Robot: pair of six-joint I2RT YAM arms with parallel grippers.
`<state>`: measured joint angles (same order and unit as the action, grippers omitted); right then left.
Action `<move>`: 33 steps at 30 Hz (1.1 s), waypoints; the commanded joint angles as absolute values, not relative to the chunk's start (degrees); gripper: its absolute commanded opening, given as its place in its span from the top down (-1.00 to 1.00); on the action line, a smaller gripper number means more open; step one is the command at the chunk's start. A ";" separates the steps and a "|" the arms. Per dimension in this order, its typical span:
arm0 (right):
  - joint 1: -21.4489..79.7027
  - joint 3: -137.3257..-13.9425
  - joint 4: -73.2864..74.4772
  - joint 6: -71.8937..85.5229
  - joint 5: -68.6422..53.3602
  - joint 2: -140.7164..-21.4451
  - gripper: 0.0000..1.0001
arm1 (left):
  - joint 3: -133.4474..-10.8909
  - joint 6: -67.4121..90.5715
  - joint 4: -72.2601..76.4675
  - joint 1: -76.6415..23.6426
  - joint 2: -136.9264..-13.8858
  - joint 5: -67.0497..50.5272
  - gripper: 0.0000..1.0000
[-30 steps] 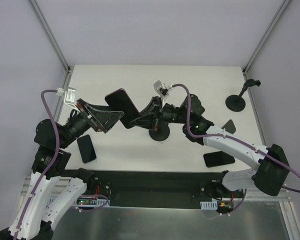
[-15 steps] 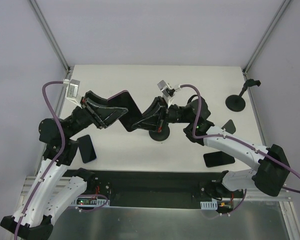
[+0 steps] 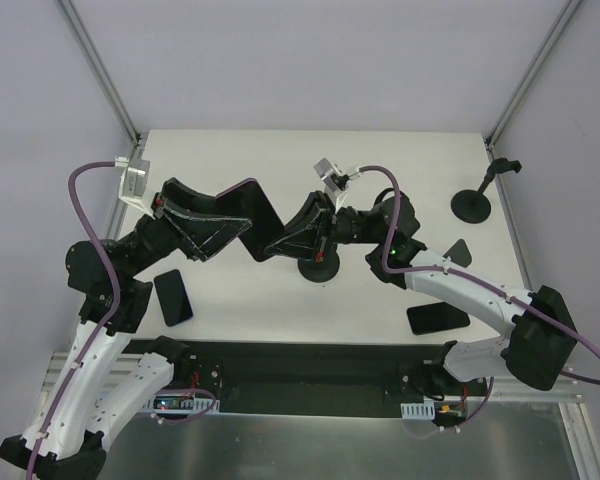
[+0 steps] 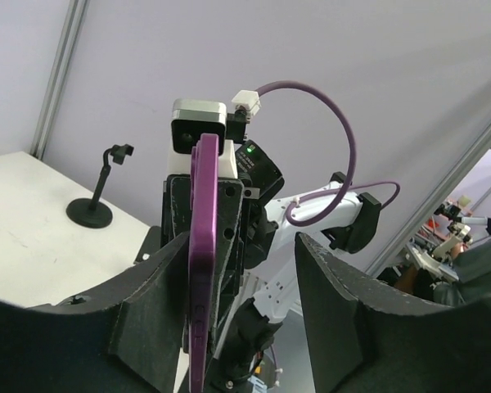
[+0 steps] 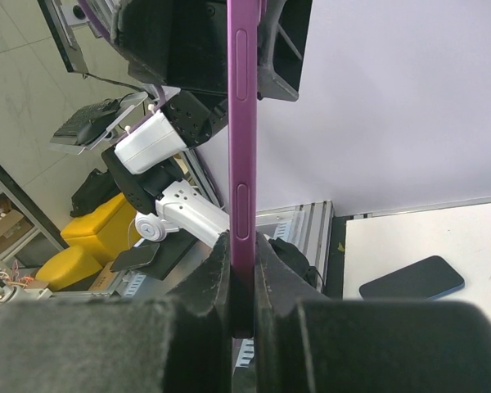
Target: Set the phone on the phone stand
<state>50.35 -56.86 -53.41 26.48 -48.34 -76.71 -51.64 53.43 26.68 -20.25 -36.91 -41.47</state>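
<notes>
White table (image 3: 280,160), pale walls on three sides and slanted frame posts at the back corners: that's my working box. Both arms meet in mid-air over the middle of it.

The purple phone (image 3: 252,212) is off the table, held on edge between the two arms. On the right wrist feed the right fingers (image 5: 209,278) are clenched on the phone's lower edge, pinching it flat on both faces. On the left wrist feed the left fingers (image 4: 159,303) stand spread to either side of the phone, with a clear gap on one side, so they carry nothing.

I judge this to be the hand-over step, with the right arm carrying the load. Next I'd close the left fingers on the phone, then have the right fingers let go and leave the left arm to carry it.

The near stand (image 3: 320,267) sits right under the right wrist and is partly hidden by it, so I can't see its cradle. The far stand (image 3: 474,205) is by the right rear post, well apart from everything.

Open table lies behind the arms. Toward the near edge, one black phone (image 3: 172,297) lies on the left and another black phone (image 3: 438,318) on the right; I'd keep the elbows off both.
</notes>
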 commanded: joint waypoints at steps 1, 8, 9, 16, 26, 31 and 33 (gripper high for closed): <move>50.18 -58.01 -60.29 26.81 -48.69 -76.46 0.99 | -55.71 51.60 23.58 -20.30 -37.97 -40.62 -0.04; 50.10 -59.33 -59.94 27.95 -48.60 -78.31 0.99 | -57.92 50.36 20.13 -20.30 -40.69 -39.46 -0.03; 50.10 -59.41 -59.94 28.04 -48.60 -78.57 0.99 | -58.09 50.45 20.13 -20.30 -40.87 -39.64 0.03; 50.01 -59.68 -59.06 28.39 -47.20 -78.66 0.99 | -58.27 48.96 20.65 -20.30 -41.83 -39.98 0.53; 44.39 -66.26 -34.13 24.88 -46.32 -79.19 -0.81 | -64.15 38.51 0.38 -20.30 -38.16 -33.86 1.00; 40.17 -69.25 -7.27 13.92 -39.31 -74.90 -0.93 | -66.09 32.27 -11.94 -20.30 -33.93 -27.95 1.00; 40.34 -74.08 10.43 4.69 -29.92 -74.18 -0.93 | -65.48 31.38 -14.75 -20.30 -32.00 -28.03 1.00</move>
